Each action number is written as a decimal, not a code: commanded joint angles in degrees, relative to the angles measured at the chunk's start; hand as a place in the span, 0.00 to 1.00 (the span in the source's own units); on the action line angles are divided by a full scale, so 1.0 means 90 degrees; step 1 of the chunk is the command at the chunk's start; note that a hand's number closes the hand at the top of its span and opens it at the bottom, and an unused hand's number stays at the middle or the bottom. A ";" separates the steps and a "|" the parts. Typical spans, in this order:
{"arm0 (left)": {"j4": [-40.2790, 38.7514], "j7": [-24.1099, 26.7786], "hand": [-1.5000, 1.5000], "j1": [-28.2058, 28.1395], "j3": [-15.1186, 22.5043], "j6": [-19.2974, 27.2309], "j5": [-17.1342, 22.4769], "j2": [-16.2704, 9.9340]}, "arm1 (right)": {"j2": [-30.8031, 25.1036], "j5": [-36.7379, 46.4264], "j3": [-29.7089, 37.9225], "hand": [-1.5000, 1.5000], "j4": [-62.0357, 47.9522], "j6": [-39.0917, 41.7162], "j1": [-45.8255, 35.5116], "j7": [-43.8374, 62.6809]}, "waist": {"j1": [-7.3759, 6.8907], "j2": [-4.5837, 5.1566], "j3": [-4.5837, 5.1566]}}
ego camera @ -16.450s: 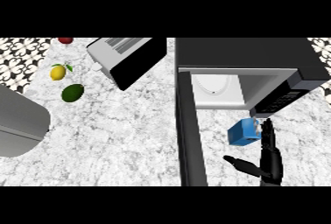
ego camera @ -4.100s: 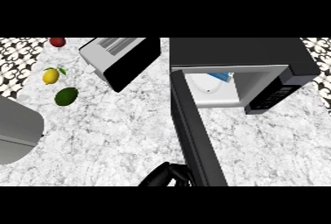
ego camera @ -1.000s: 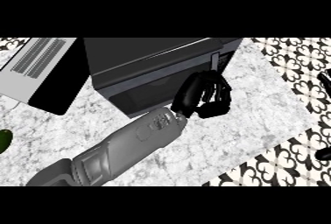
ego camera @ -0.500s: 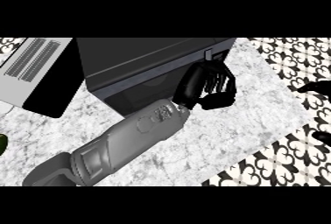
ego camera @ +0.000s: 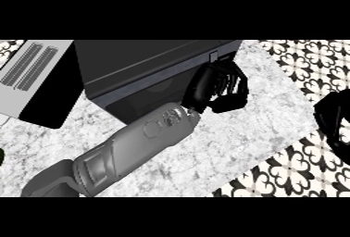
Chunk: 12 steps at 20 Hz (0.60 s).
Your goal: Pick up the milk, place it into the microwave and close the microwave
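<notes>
A grey forearm [ego camera: 130,148] runs from the lower left edge diagonally up over the marbled bench [ego camera: 226,139]. At its end the left hand [ego camera: 217,88] rests against the front right corner of the microwave [ego camera: 147,69], fingers curled, holding nothing visible. The right hand [ego camera: 335,120] shows at the right edge over the patterned floor [ego camera: 301,60]; whether its fingers are spread cannot be told. The microwave door appears closed; the milk is not visible. A grey appliance [ego camera: 31,69] stands far left.

Even, bright light over the marble counter [ego camera: 226,139]; faint sheen along the microwave [ego camera: 137,69] front; soft shadows.
</notes>
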State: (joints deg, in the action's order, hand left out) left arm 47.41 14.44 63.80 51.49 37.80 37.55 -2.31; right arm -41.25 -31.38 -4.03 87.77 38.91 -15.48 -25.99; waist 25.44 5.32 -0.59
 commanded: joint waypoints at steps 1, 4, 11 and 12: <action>-0.0325 0.0016 1.00 0.0279 -0.0060 -0.0025 0.0098 0.0244 | -0.0060 -0.0106 -0.0118 1.00 0.0269 0.0562 -0.0067 -0.0269 | 0.0161 0.0070 -0.0011; -0.0273 0.0012 1.00 0.0294 -0.0075 0.0064 0.0179 0.0242 | -0.0011 -0.0155 -0.0240 1.00 0.0513 0.0554 -0.0046 -0.0180 | 0.0234 0.0062 -0.0019; -0.0265 0.0073 1.00 0.0248 -0.0040 0.0308 0.0238 0.0239 | -0.0023 -0.0340 -0.0360 1.00 0.0972 0.0511 0.0014 0.0057 | 0.0377 0.0047 -0.0017; -0.0260 0.0104 1.00 0.0229 0.0007 0.0310 0.0222 0.0238 | -0.0061 -0.0376 -0.0353 1.00 0.0971 0.0539 -0.0001 0.0095 | 0.0326 0.0075 -0.0016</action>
State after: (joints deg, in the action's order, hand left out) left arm 48.23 15.88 62.85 51.89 41.74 38.82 -3.31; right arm -41.72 -34.02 -6.74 95.40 40.17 -15.37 -22.86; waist 27.31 5.06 -0.59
